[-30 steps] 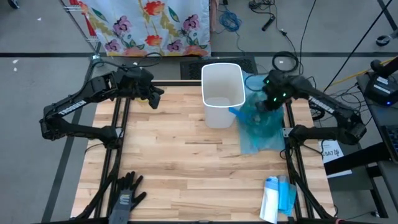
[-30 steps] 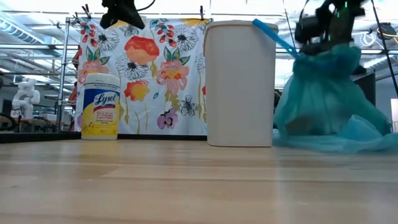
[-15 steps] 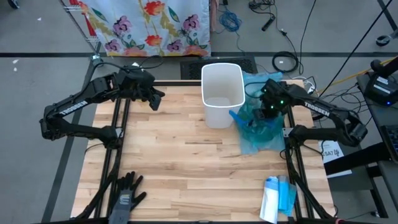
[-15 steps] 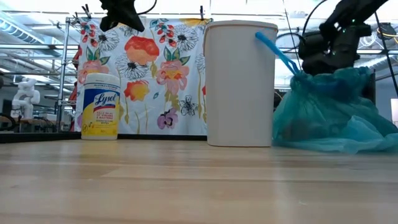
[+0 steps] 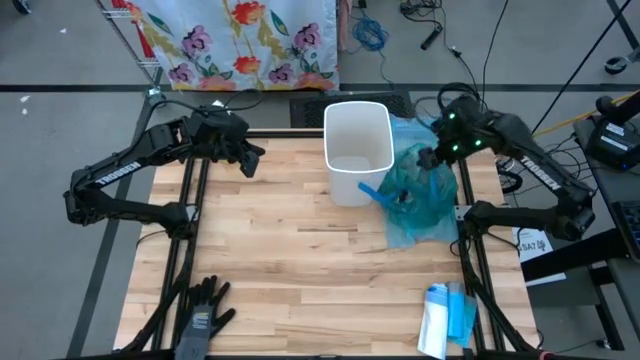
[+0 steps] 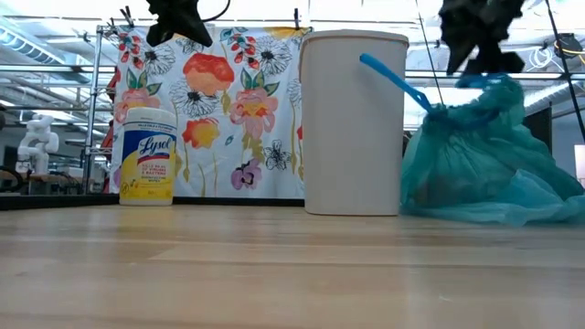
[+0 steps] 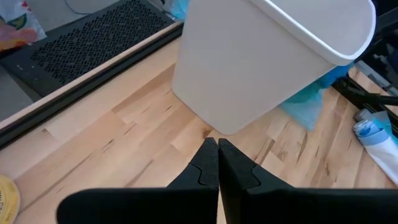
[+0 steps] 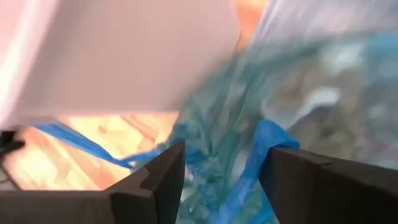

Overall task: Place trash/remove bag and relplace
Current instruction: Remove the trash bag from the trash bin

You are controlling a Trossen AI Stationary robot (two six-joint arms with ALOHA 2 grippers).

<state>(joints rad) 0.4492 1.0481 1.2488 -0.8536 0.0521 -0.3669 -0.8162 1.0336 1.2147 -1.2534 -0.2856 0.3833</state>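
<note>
The full blue bag [image 5: 418, 200], right of center, looks soft and light; grab its tie. Right hand [image 5: 432, 158] spread above it, left hand [image 5: 248, 160] closed.

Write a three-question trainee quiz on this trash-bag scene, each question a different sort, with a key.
1. True or false: the blue bag sits inside the white bin.
2. Which hand is open? A) left hand B) right hand
3. Fill in: the wipes canister in the low view stands ____ on the table.

Key: 1 false, it rests on the table beside the bin; 2 B; 3 upright.
</note>
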